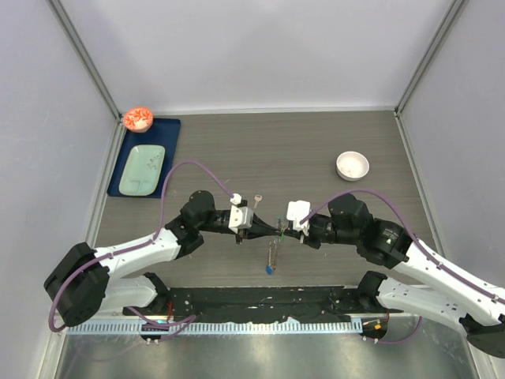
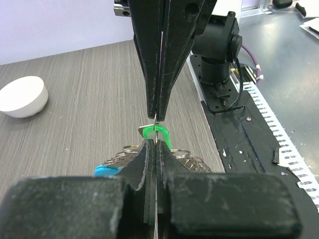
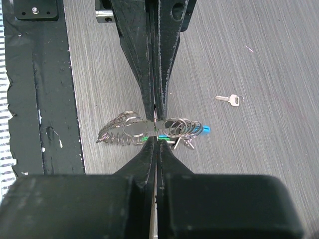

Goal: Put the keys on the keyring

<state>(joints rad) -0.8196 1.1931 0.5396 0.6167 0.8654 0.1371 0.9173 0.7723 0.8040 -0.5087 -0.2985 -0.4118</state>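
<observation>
The keyring (image 3: 130, 130) hangs clear of the counter (image 3: 259, 169) between the two arms, near the middle front, its chain and blue tag dangling. The green key (image 2: 160, 133) sits right at the ring. The left pincer (image 2: 155, 143) is squeezed narrow, apparently on the keyring. The right pincer (image 3: 157, 144) meets it tip to tip, also narrow, seemingly gripping the keyring's thin metal ring. The green key looks to be already on the ring. Next, the silver key must go onto the loop. The silver key (image 3: 229, 99) lies loose just beyond, not yet threaded.
</observation>
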